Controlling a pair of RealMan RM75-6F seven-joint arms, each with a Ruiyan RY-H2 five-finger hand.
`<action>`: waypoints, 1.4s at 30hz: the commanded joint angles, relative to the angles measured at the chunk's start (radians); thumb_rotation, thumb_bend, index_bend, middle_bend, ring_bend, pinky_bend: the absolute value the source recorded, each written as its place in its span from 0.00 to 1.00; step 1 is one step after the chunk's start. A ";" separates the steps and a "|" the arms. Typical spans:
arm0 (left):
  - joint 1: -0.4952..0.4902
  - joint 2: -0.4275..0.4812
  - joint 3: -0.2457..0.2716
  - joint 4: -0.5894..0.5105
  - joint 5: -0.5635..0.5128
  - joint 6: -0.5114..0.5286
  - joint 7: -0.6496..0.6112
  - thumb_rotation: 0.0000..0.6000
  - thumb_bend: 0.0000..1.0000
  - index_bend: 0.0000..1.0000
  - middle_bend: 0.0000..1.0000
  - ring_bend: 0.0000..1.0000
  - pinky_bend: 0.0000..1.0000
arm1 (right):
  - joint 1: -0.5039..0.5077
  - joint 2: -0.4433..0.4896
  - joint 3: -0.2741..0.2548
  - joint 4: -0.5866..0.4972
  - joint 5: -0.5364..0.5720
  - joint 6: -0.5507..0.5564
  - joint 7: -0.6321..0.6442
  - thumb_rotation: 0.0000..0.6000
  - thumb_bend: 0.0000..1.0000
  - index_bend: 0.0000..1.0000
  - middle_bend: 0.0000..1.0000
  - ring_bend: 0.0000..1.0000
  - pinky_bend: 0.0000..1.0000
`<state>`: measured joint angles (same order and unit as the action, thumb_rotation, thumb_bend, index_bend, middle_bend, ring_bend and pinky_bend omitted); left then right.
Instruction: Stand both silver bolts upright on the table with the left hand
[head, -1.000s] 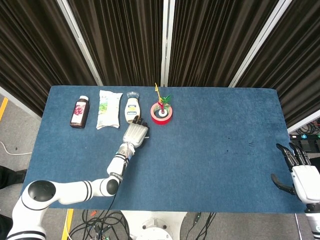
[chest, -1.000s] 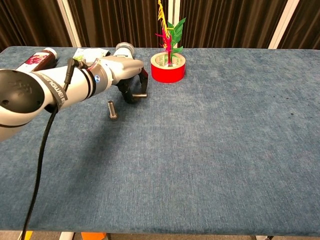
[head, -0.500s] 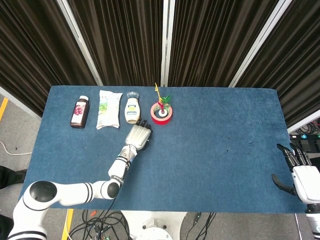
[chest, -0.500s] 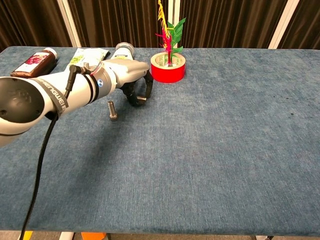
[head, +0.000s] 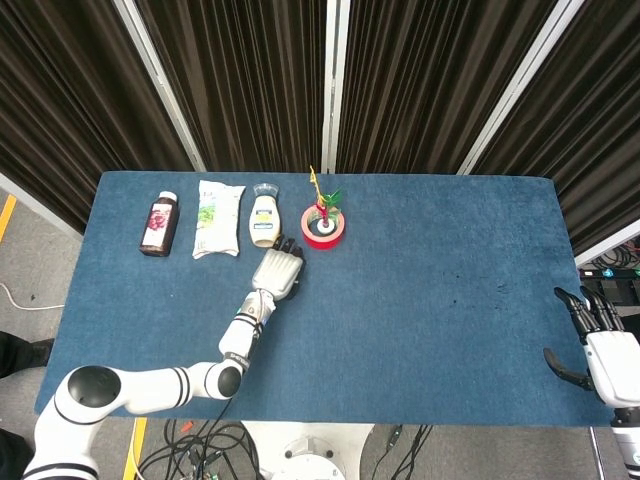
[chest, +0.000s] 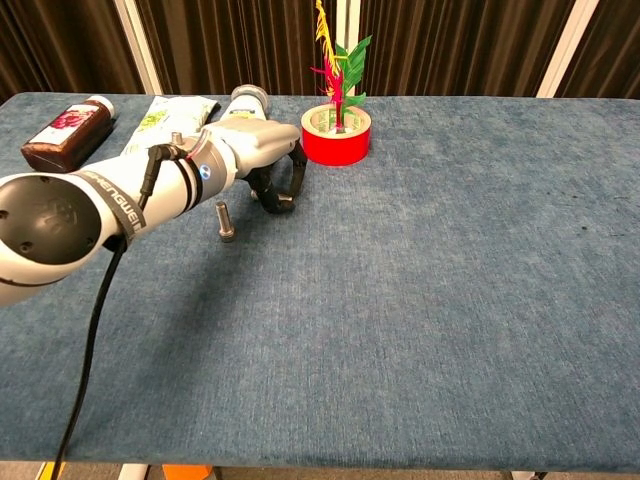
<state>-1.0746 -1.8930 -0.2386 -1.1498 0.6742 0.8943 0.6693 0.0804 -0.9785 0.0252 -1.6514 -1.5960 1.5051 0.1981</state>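
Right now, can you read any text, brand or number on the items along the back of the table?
No text is readable.
Dark bottle: label print blurred.
White pouch: green print too small.
White squeeze bottle: label illegible.
Red tape roll: no lettering visible.

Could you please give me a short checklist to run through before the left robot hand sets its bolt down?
1. First bolt upright on the table: ok, standing on its head.
2. Second bolt held by the left robot hand: ok, in its fingers just above the table.
3. Second bolt vertical: cannot tell, fingers hide most of it.
4. Landing spot bare: ok, bare cloth beneath, apart from the first bolt.
5. Red tape roll out of the way: ok, beyond the hand.
6. Right robot hand out of the way: ok, at the table's right edge, holding nothing.
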 joint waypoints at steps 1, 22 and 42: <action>0.002 -0.004 -0.001 0.005 0.003 0.001 0.000 1.00 0.34 0.51 0.21 0.05 0.00 | 0.000 0.000 0.000 0.001 0.000 0.000 0.000 1.00 0.23 0.06 0.15 0.00 0.00; 0.037 0.022 -0.053 -0.031 0.024 -0.011 -0.085 1.00 0.38 0.53 0.22 0.05 0.00 | -0.002 0.001 0.001 -0.001 -0.004 0.004 -0.001 1.00 0.23 0.06 0.16 0.00 0.00; 0.065 0.078 -0.096 -0.090 -0.013 -0.057 -0.230 1.00 0.38 0.53 0.22 0.05 0.00 | -0.004 0.002 0.001 -0.008 -0.010 0.009 -0.007 1.00 0.23 0.06 0.16 0.00 0.00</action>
<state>-1.0108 -1.8144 -0.3338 -1.2416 0.6604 0.8360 0.4439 0.0761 -0.9764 0.0257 -1.6595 -1.6059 1.5138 0.1911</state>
